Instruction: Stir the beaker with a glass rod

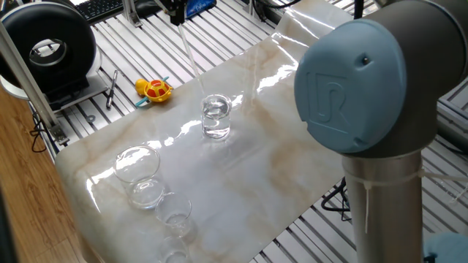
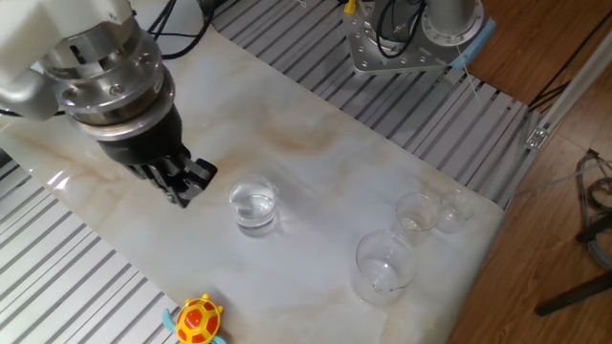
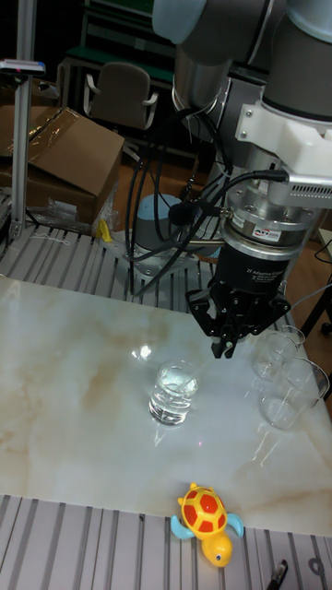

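Observation:
The beaker (image 1: 216,117) stands upright mid-table with clear liquid in it; it also shows in the other fixed view (image 2: 253,205) and the tall view (image 3: 174,394). The glass rod (image 1: 191,62) slants down from my gripper (image 1: 176,13) at the top edge, and its lower end reaches the beaker's mouth. My gripper (image 2: 187,188) is shut on the rod's upper end, up and to the side of the beaker. In the tall view the gripper (image 3: 224,347) hangs just above and right of the beaker, and the rod is too faint to make out there.
A yellow and red toy turtle (image 1: 155,89) lies near the table edge. A wider rounded glass vessel (image 1: 137,164) and small glass cups (image 1: 175,212) stand at one corner. A black round device (image 1: 47,47) sits off the table. The arm's grey joint (image 1: 358,80) fills the foreground.

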You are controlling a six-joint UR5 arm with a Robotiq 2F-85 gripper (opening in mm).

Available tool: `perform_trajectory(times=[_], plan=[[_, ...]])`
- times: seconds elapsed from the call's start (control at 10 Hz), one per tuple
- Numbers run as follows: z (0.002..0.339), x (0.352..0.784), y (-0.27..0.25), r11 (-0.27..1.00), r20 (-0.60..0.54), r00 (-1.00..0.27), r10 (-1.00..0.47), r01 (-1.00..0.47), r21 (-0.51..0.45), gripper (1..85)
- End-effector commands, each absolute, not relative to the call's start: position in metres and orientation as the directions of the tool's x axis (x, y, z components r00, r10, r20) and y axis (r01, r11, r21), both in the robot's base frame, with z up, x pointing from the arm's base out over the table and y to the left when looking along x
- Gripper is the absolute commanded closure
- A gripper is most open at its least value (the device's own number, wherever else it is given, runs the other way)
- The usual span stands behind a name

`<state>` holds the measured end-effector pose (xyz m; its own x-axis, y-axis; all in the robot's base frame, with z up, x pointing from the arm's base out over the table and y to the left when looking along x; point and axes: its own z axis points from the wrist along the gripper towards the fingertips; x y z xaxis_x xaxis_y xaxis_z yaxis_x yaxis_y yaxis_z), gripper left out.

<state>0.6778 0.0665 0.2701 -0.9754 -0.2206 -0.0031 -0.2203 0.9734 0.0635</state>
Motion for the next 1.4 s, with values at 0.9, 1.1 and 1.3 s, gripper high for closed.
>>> perform_trajectory(times=[0.9,1.1,1.3], plan=[[0.265,0.674,0.079,0.978,-0.003,-0.988,-0.156,-0.155,0.141,84.7],[0.266,0.664,0.084,0.979,0.032,-0.992,-0.121,-0.113,0.172,84.7],[0.263,0.657,0.073,0.981,0.048,-0.99,-0.135,-0.127,0.149,84.7]])
